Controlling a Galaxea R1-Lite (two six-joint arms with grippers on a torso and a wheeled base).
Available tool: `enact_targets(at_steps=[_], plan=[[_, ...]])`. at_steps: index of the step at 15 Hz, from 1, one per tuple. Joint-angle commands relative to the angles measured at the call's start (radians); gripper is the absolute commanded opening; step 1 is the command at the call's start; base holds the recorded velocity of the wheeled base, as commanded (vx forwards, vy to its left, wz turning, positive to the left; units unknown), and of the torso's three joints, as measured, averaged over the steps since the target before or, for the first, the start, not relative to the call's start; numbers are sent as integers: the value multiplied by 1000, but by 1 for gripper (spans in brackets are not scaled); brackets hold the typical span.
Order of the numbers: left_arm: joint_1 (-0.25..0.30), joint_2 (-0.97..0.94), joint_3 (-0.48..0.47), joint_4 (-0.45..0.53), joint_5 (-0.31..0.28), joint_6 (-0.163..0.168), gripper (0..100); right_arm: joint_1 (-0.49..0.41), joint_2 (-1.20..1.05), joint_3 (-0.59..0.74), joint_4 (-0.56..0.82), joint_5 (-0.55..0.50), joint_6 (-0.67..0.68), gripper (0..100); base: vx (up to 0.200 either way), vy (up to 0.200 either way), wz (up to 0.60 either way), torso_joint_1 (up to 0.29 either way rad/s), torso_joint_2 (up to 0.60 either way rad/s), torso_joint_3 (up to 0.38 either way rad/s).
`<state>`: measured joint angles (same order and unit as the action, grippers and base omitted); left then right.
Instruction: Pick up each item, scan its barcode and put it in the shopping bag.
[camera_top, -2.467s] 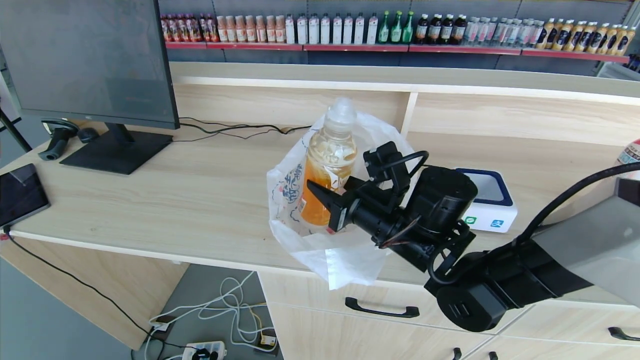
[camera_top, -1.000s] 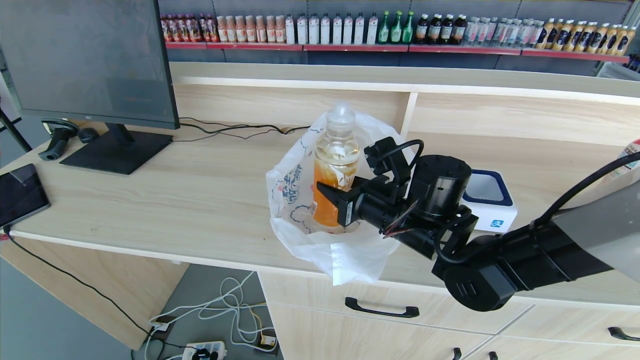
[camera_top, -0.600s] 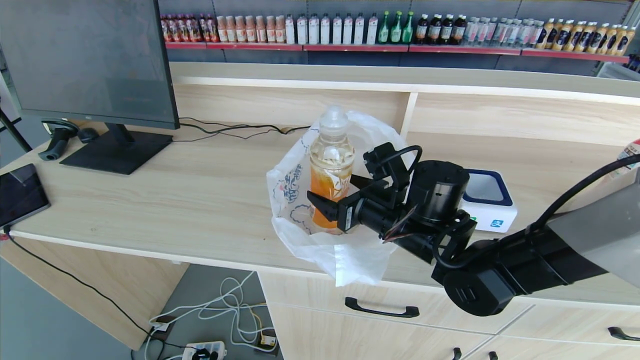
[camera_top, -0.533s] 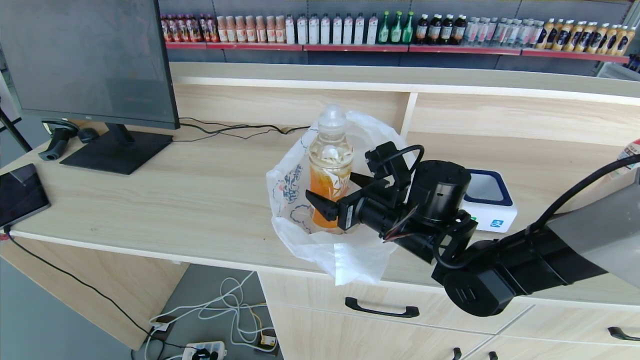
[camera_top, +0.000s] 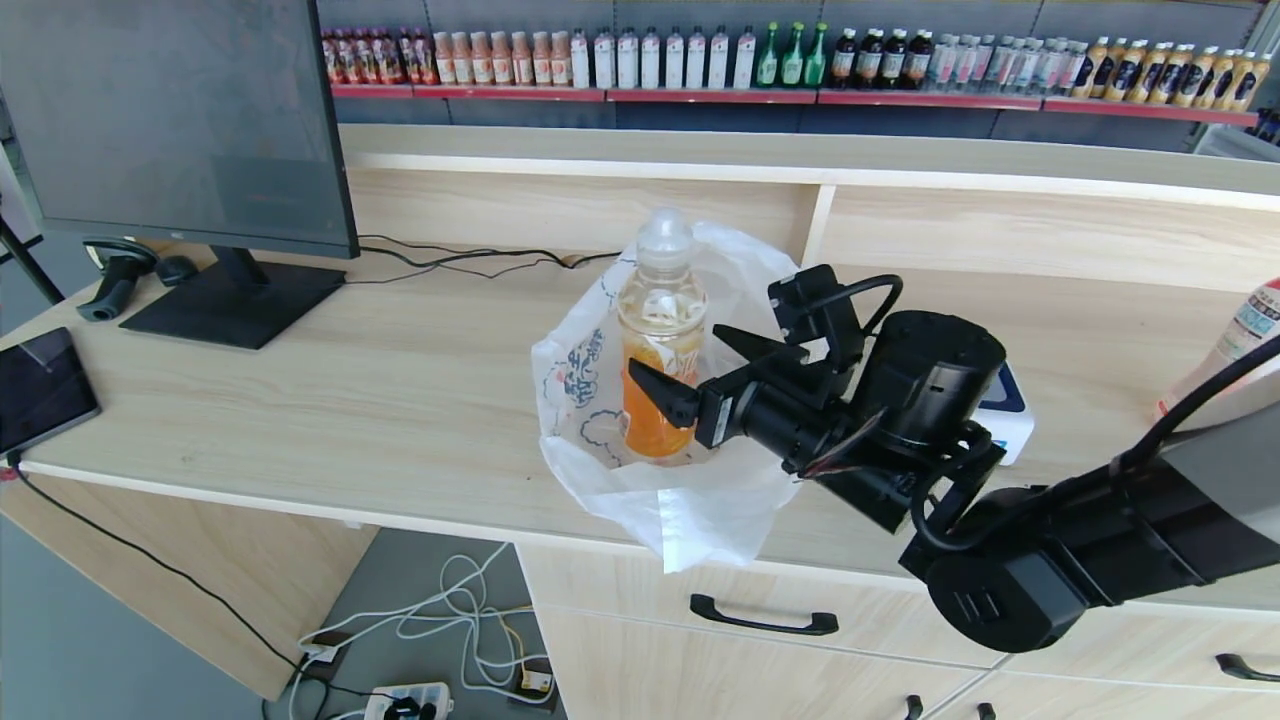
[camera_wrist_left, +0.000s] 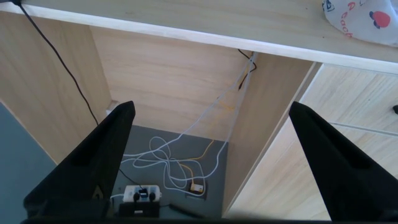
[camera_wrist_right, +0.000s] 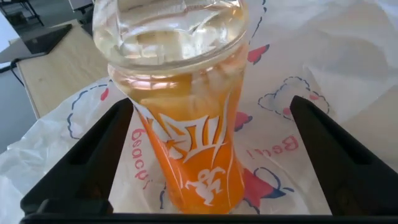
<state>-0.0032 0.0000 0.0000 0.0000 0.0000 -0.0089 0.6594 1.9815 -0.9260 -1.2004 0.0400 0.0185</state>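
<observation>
Right fingers (camera_top: 672, 395) stand spread either side of the orange drink bottle (camera_top: 655, 340), not visibly pinching it. The bottle stands upright between them, inside the white shopping bag (camera_top: 575, 400) on the tabletop (camera_top: 400, 380). Your left fingers (camera_wrist_left: 93, 168), also spread, point at the open space under the tabletop. Mind any pull-back from here: a fingertip clipping the tall bottle could topple it, and slack bag film beside the fingers could snag and drag everything toward the near edge.
</observation>
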Motion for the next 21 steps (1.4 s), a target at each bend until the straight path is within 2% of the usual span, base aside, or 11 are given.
enact_targets(at_steps=[1, 6, 11, 14, 16, 17, 18, 21], plan=[[0, 0, 0, 0, 0, 0, 100, -4, -93, 137, -74, -26, 3, 100, 0, 0, 0, 0, 0, 0], [0, 0, 0, 0, 0, 0, 100, -72, -171, 411, -346, -40, 3, 100, 0, 0, 0, 0, 0, 0], [0, 0, 0, 0, 0, 0, 100, -70, -325, 673, -370, -97, 0, 100, 0, 0, 0, 0, 0, 0], [0, 0, 0, 0, 0, -2, 100, -101, -378, 696, -370, -112, 0, 100, 0, 0, 0, 0, 0, 0], [0, 0, 0, 0, 0, -2, 100, -175, -382, 702, -370, -118, -6, 100, 0, 0, 0, 0, 0, 0], [0, 0, 0, 0, 0, -2, 100, -265, -382, 682, -370, -111, 8, 100, 0, 0, 0, 0, 0, 0], [2, 0, 0, 0, 0, -2, 100, -308, -385, 681, -370, -101, 12, 100, 0, 0, 0, 0, 0, 0], [0, 0, 0, 0, 0, 0, 100, -330, -395, 733, -370, -60, 20, 100, 0, 0, 0, 0, 0, 0]])
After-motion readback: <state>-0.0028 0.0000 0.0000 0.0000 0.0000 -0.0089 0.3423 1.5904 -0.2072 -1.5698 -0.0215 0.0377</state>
